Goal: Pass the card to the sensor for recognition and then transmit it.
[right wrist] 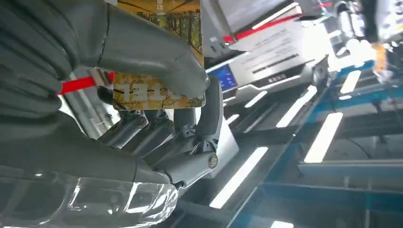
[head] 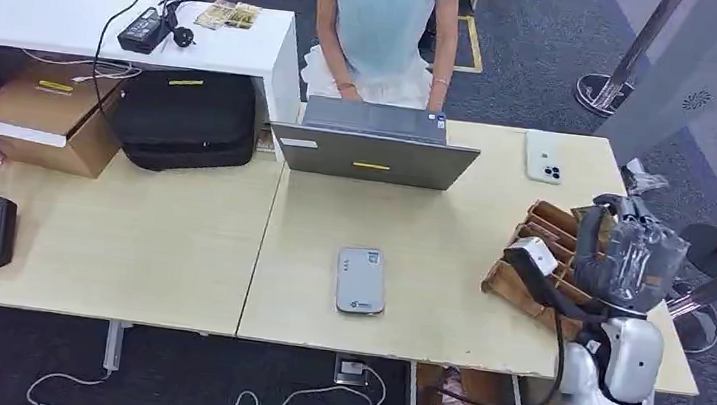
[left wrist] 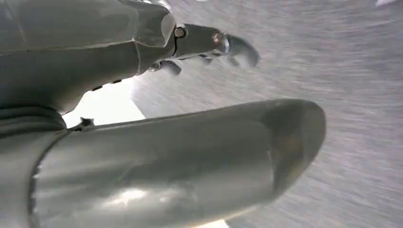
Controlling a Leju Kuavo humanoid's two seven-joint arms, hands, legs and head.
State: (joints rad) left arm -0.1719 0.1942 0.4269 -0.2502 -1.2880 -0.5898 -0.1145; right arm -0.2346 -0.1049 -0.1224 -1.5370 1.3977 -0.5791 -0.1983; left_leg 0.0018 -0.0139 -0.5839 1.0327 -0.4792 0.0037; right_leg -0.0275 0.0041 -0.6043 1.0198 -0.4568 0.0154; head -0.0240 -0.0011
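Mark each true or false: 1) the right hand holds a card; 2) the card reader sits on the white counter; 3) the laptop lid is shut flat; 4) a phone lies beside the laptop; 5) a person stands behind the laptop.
1) True: the right hand pinches the card between thumb and fingers.
2) False: the card reader lies on the wooden table, in front of the laptop.
3) False: the laptop is open, its lid facing the robot.
4) True: the phone lies on the table to the laptop's right.
5) True: the person stands just behind it.
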